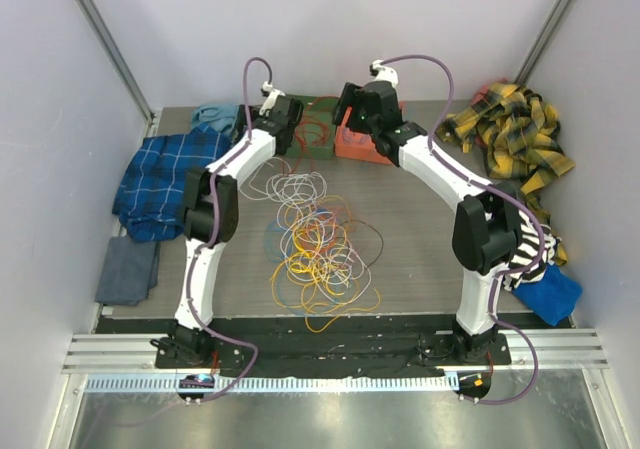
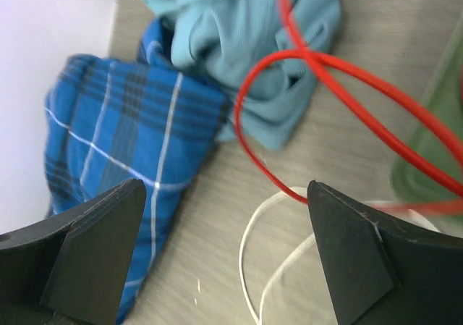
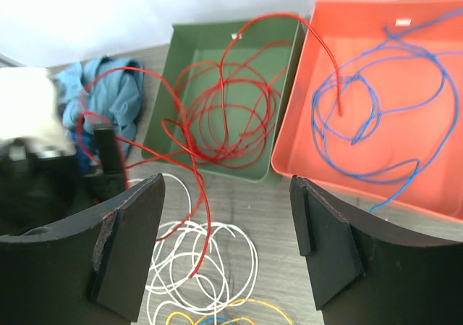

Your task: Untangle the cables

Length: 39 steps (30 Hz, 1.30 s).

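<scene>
The cables point(image 1: 318, 241) lie in a tangle of yellow, orange, white and blue loops at the middle of the table. A red cable point(image 3: 205, 202) coils in the green tray point(image 3: 188, 43) and trails out over the white cable point(image 3: 210, 256). A blue cable point(image 3: 318, 115) lies in the orange tray point(image 3: 289, 148). My left gripper point(image 2: 224, 195) is open above a red loop point(image 2: 239, 133) and a white strand point(image 2: 243, 252), holding nothing. Also open and holding nothing, my right gripper point(image 3: 228, 187) hangs in front of both trays, over the white loops.
A blue plaid cloth point(image 2: 123, 122) and a teal cloth point(image 2: 246, 21) lie at the back left beside the left gripper. A yellow plaid cloth point(image 1: 515, 134) is heaped at the back right. A grey cloth point(image 1: 128, 269) lies at the left edge, more fabric point(image 1: 545, 279) by the right arm.
</scene>
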Each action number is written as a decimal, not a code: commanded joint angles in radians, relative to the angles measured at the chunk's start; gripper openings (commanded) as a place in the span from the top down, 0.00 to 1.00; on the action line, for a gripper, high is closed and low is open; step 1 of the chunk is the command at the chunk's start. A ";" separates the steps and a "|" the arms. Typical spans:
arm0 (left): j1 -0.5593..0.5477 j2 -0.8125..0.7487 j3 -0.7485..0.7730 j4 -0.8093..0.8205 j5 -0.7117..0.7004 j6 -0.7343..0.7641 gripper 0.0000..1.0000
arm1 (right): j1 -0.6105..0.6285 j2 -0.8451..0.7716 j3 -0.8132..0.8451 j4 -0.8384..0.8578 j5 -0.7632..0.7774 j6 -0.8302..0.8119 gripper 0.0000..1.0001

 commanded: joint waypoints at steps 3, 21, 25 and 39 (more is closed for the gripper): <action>0.046 -0.261 -0.125 -0.013 0.185 -0.230 0.00 | 0.007 -0.061 -0.069 0.099 -0.054 0.053 0.23; 0.092 -0.494 -0.434 0.054 0.627 -0.486 0.00 | 0.007 -0.219 -0.275 0.170 -0.094 0.081 0.24; 0.141 -0.526 -0.583 0.192 0.759 -0.628 0.00 | 0.006 -0.277 -0.388 0.216 -0.137 0.113 0.24; 0.175 -0.637 -0.907 0.537 0.818 -0.781 0.00 | 0.036 -0.355 -0.537 0.253 -0.150 0.153 0.25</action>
